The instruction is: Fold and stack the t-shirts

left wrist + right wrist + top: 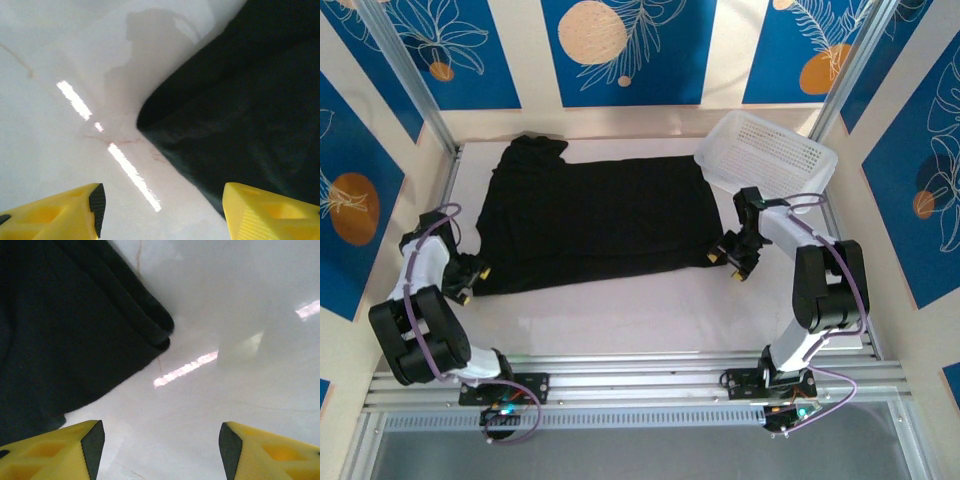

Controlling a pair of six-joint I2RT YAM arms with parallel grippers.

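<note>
Saw both arm bases bolted at the near edge of the table (650, 320), the left arm folded back along the left edge, the right arm bent upward near the right edge. Found the left gripper (472, 277) low by the left edge, just at the near-left corner of the t-shirt (600, 220), jaws parted and grasping nothing. Checked the left wrist view: yellow fingers (60, 212) set wide at the bottom, bare glossy white table between them, the black cloth edge curving in from the right and running down toward the right-hand finger; could not tell whether touching it. Found the right gripper (730, 258) toward the right edge, just at the near-right corner of the same shirt, likewise spread and empty. Checked the right wrist view: yellow fingers (45, 450) apart over bare table, black cloth with a doubled edge lying to the left, past the left-hand finger. Noted the shirt lying flat across the middle and far half of the table, plain black face up, one bunched part reaching the far-left corner. Noted a white perforated basket (765, 150) at the far-right corner, just beside the shirt's far-right corner
</note>
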